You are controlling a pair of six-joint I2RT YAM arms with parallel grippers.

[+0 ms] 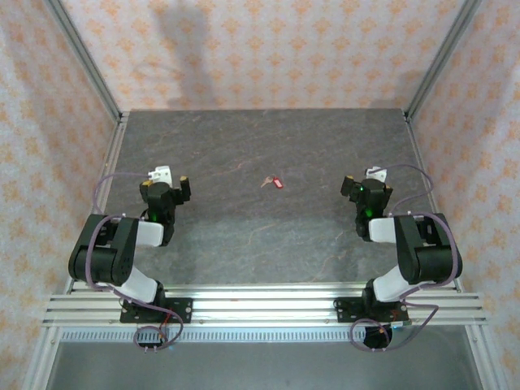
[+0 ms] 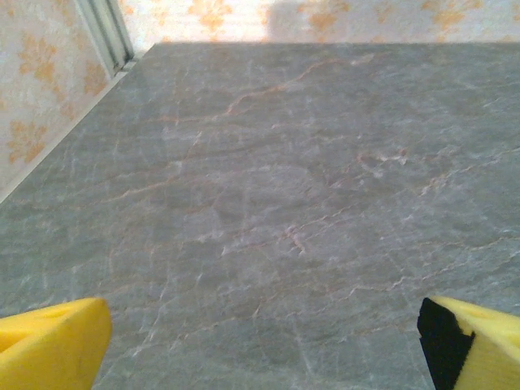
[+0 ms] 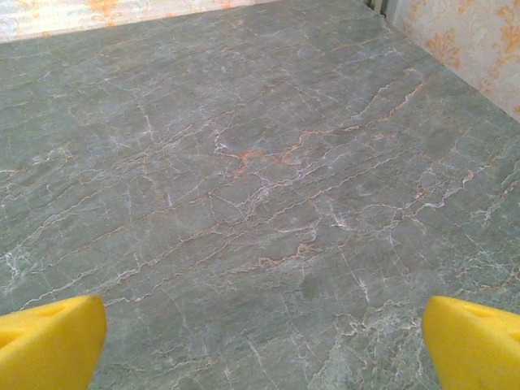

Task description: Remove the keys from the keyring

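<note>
Grey stone-veined table (image 1: 244, 244), patterned walls (image 1: 268, 57) on three sides.

Key (image 1: 266, 181) and keyring (image 1: 277, 184) lie flat near the middle of the table, a little toward the far side, between the two arms. The key is silvery-tan and on the left. The keyring is a red oblong tag on the right. They touch end to end; too small to tell how they join.

Left gripper (image 1: 168, 182) is on the left side, well apart from the key. Its jaws are spread wide with nothing in them. In the wrist view its yellow fingertips (image 2: 49, 345) sit at the bottom corners with grey table surface between.

Right gripper (image 1: 366, 185) is on the right side, well apart from the keyring. Its jaws are also spread wide and it grasps nothing. Its yellow fingertips (image 3: 471, 345) are far apart over the table.
</note>
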